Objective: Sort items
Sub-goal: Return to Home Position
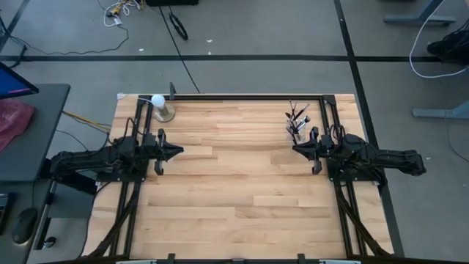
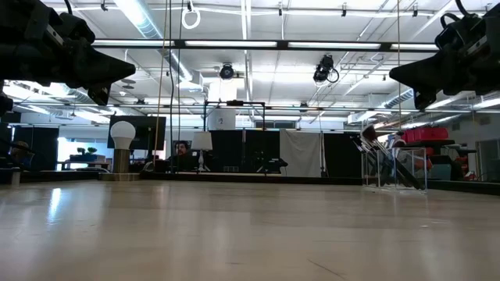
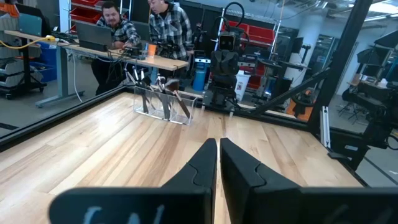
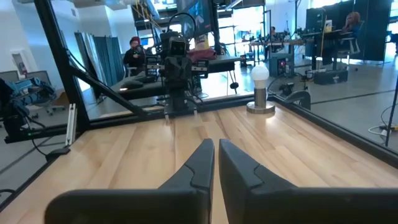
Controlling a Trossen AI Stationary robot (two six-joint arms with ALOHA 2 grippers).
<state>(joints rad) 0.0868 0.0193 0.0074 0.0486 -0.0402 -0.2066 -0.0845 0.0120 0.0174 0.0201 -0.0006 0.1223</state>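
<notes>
**Wooden desk in a workshop, brushes gathered at its far right**

High view: pale planked desk (image 1: 234, 205) on a grey floor crossed by black tape lines. The left gripper (image 1: 178, 152) and right gripper (image 1: 295, 149) face each other, well apart. The items (image 1: 297, 121) stand as one dark tangle at the far right edge, near the right gripper, too small to count. One white ball (image 1: 157, 100) on a metal base sits at the far left corner.

Low view: a hall with long ceiling lights. Both arms hang clear of the desk, cut off by the frame. One clear organizer (image 2: 394, 168) holds the leaning sticks.

Left wrist view: the fingers (image 3: 202, 168) are closed to a thin slit, empty. Two people (image 3: 146, 28) sit beyond the organizer.

Right wrist view: the fingers (image 4: 199, 168) are likewise together, holding nothing, with the ball ahead.
</notes>
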